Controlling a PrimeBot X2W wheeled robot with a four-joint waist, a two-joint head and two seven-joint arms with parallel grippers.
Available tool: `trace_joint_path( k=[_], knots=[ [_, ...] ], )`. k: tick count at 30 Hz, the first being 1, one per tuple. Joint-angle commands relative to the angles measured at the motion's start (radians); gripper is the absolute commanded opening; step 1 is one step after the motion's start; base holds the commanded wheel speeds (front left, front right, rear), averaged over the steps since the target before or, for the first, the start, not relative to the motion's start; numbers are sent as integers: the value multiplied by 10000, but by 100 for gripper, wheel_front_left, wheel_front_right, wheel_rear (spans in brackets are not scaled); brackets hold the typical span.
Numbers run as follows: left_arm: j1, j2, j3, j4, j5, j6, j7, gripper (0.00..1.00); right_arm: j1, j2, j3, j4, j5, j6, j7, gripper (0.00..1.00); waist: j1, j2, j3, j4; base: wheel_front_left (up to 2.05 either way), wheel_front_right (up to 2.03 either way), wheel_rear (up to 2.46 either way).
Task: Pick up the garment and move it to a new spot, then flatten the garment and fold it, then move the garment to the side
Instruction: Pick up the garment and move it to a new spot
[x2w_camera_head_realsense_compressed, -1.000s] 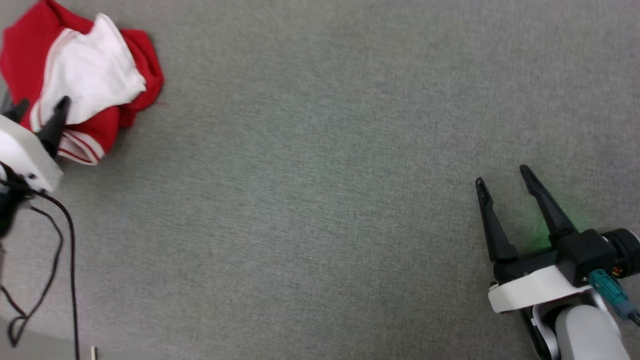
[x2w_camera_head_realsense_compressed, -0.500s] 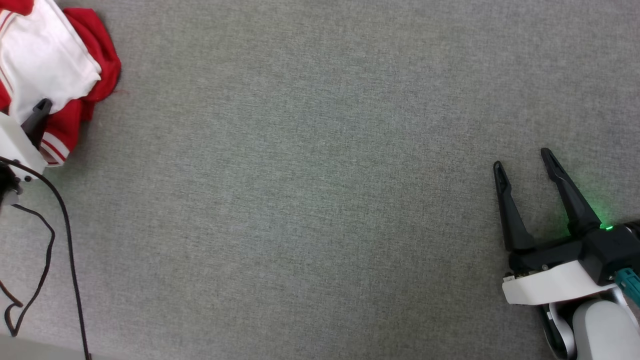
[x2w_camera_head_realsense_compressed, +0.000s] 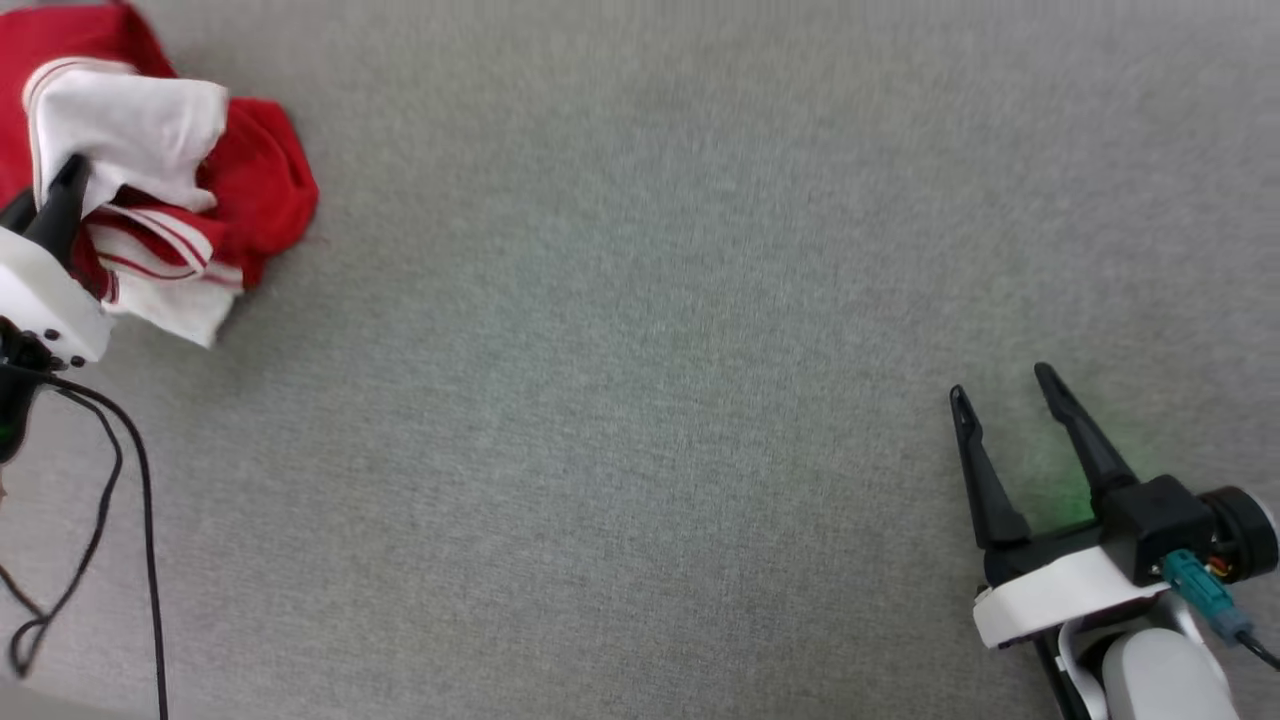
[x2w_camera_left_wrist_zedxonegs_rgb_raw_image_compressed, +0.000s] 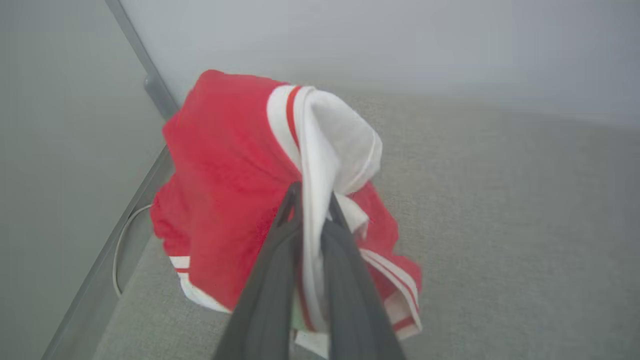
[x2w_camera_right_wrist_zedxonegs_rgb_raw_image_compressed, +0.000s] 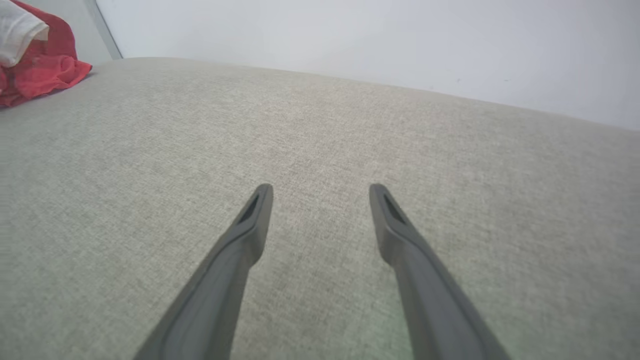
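— What's hard to make out?
— My left gripper (x2w_camera_head_realsense_compressed: 45, 195) is half cut off at the head view's left edge. The garment (x2w_camera_head_realsense_compressed: 250, 190) is bunched, so its folds hide most of it.
— Where is it?
— Far left on the grey surface (x2w_camera_head_realsense_compressed: 640, 400), with a white fold clamped between my left fingers (x2w_camera_left_wrist_zedxonegs_rgb_raw_image_compressed: 270, 280). My right gripper (x2w_camera_head_realsense_compressed: 1002, 385) is spread and empty at the near right, well apart.

No text, label, brand, number or sign can be read anywhere here.
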Motion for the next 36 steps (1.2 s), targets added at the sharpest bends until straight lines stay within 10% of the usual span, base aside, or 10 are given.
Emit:
trace_joint_path(
  k=[1, 13, 22, 33, 34, 35, 36],
  knots=[
    [182, 195, -81, -240, -65, 9, -163, 0, 114, 79, 25, 123, 83, -10, -82, 100, -1, 0, -801, -83, 0, 0, 0],
    [969, -400, -1499, -3585, -11, 437, 711, 0, 78, 440, -160, 1023, 375, -12, -178, 100, -1, 0, -2882, -744, 0, 0, 0],
    [1218, -2151, -3067, -5206, 472, 1204, 1604, 0, -70, 468, -514, 773, 677, -10, -184, 100, -1, 0, -3112, -1828, 0, 0, 0],
    [575, -4842, -4888, -3237, 1270, 800, 1226, 0, -577, 470, -1420, 278, 927, -10, -181, 100, -1, 0, -2217, -3357, 0, 0, 0],
    [522, -5063, -4957, -2881, 1290, 776, 1124, 39, -605, 469, -1439, 257, 929, -10, -181, 100, -1, 0, -2131, -3444, 0, 0, 0],
    [470, -5260, -5070, -2559, 1329, 716, 1057, 100, -615, 466, -1453, 237, 932, -10, -183, 100, -1, 0, -2064, -3504, 0, 0, 0],
    [399, -5421, -5163, -2223, 1391, 652, 961, 100, -623, 468, -1453, 222, 950, -10, -181, 100, -1, 0, -1997, -3549, 0, 0, 0]
  ],
)
